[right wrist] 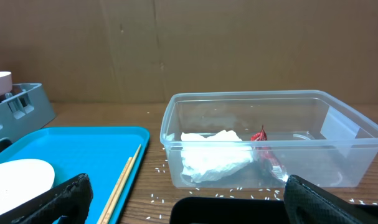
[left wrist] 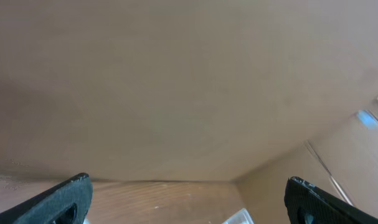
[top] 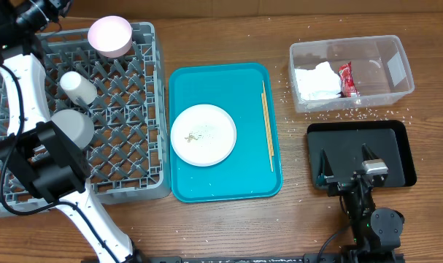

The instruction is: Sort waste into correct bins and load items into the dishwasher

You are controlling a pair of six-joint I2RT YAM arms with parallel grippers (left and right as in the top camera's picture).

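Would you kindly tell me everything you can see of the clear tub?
The tub is a rectangular, see-through plastic box with rounded corners and a lipped rim, upright and lidless on the table, far right. Inside, a crumpled white napkin lies at its left end, a red wrapper beside it. Loose rice is scattered around its base. The black tray lies nearer the robot, not touching.

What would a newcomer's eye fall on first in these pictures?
A teal rectangular plastic tray sits at centre, carrying a round white plate. At upper right, a clear rectangular plastic tub holds a crumpled white paper napkin and small red wrapper, loose white rice grains scattered around it.
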